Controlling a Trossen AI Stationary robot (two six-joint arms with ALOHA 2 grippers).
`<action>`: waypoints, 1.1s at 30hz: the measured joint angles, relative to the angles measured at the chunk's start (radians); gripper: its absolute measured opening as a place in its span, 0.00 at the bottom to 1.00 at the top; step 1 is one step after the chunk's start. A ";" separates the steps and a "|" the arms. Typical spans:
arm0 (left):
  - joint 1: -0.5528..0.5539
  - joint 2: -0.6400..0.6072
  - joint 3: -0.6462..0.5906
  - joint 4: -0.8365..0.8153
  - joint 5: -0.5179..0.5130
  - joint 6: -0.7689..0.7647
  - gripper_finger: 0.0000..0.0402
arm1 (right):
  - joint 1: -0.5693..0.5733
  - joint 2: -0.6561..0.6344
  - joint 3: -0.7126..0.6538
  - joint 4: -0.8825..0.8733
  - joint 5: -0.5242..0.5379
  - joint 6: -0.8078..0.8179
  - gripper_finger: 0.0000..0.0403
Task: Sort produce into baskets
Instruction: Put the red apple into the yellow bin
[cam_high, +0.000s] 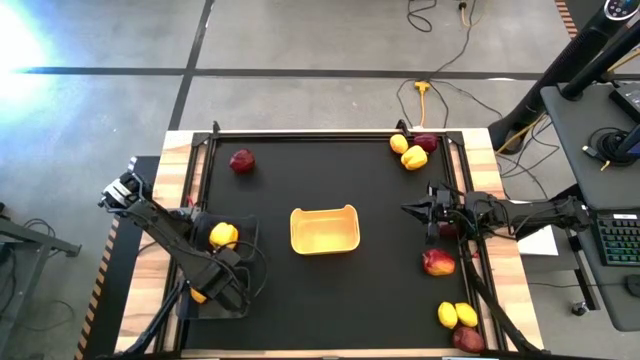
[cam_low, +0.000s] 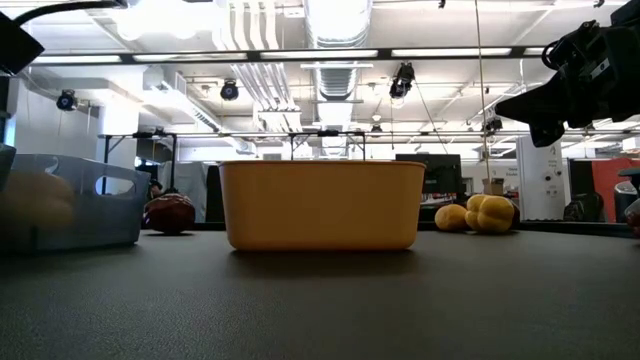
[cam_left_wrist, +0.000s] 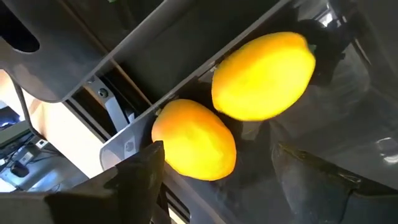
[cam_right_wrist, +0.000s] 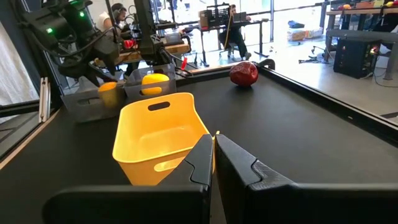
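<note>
The left arm reaches in low from the left edge of the surface (cam_high: 330, 290), bent down over the two dark bins (cam_high: 225, 262) that sit side by side there. Its jaws (cam_left_wrist: 211, 174) stand apart, gripping nothing, with a lemon (cam_left_wrist: 194, 139) lying in the bin just ahead of them, between the two fingers (cam_left_wrist: 137, 171) and apart from both as far as I can see. A second lemon (cam_left_wrist: 263, 75) rests in the same bin, just beside the first (the two fruits nearly touch).

The right arm stretches in from the right side, held level above the surface, its jaws (cam_right_wrist: 212, 155) pressed together and empty, pointing toward the yellow tray (cam_high: 324, 229) in the middle. The tray looks bare inside.

The other produce lies scattered: a dark red fruit (cam_high: 242, 160) alone near the far left corner, a yellow cluster with one dark red piece (cam_high: 413, 151) at the far right corner, a red fruit (cam_high: 438, 262) below the right arm, and more yellow and red pieces (cam_high: 459, 320) at the near right corner.
</note>
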 joint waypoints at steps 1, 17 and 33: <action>0.000 0.000 0.000 0.001 -0.001 0.000 0.69 | 0.000 0.000 0.000 0.000 0.000 0.000 0.02; 0.063 -0.002 0.347 -0.207 -0.616 -0.028 0.66 | 0.000 0.000 0.000 0.000 0.000 0.000 0.02; 0.366 -0.016 0.248 -0.216 -1.018 0.172 0.62 | 0.000 0.000 0.000 0.000 0.000 0.000 0.02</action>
